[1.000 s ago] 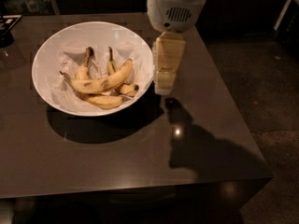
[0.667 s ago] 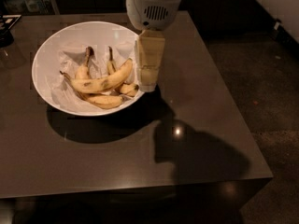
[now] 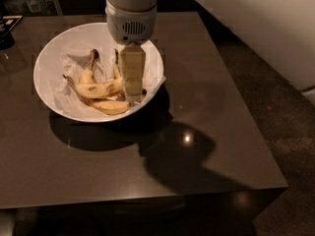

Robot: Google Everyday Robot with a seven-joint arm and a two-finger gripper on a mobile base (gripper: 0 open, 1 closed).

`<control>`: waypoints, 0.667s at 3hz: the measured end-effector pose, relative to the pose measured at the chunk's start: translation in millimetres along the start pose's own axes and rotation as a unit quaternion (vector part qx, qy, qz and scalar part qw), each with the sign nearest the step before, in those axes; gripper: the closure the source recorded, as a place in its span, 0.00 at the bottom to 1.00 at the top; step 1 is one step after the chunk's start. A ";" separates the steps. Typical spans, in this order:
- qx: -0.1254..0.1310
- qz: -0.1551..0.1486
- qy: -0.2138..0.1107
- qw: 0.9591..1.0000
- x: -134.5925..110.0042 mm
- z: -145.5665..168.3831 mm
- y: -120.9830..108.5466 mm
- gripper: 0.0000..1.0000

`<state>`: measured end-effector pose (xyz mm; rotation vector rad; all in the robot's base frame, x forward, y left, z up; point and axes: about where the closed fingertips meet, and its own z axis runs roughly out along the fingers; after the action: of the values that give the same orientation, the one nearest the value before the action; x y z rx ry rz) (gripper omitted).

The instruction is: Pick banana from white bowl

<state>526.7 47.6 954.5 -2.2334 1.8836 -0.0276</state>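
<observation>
the white bowl [image 3: 45, 54] sits on the rear left part of the dark table [image 3: 211, 132], well clear of the table's front and right edges, with open tabletop in front and to the right. the gripper [image 3: 133, 96] hangs over the bowl's right half, its tip above the fruit, just beside the right end of the banana [image 3: 98, 89]. it is apart; i cannot tell whether it touches the banana. the banana lies across the crumpled paper [image 3: 69, 58] between two smaller bananas [image 3: 111, 107].

The pincer [image 3: 133, 95] hangs over the white bowl [image 3: 51, 58] — just beside the banana [image 3: 98, 89]; smaller bananas [image 3: 109, 107] lie alongside.
</observation>
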 end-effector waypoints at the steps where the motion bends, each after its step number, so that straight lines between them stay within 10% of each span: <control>1: -0.019 -0.009 0.009 1.000 -10.5 20.1 -6.7 0.22; 2: -0.030 -0.014 0.016 0.999 -19.6 34.3 -15.8 0.31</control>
<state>543.8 74.5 926.3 -2.3115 1.8930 -0.0123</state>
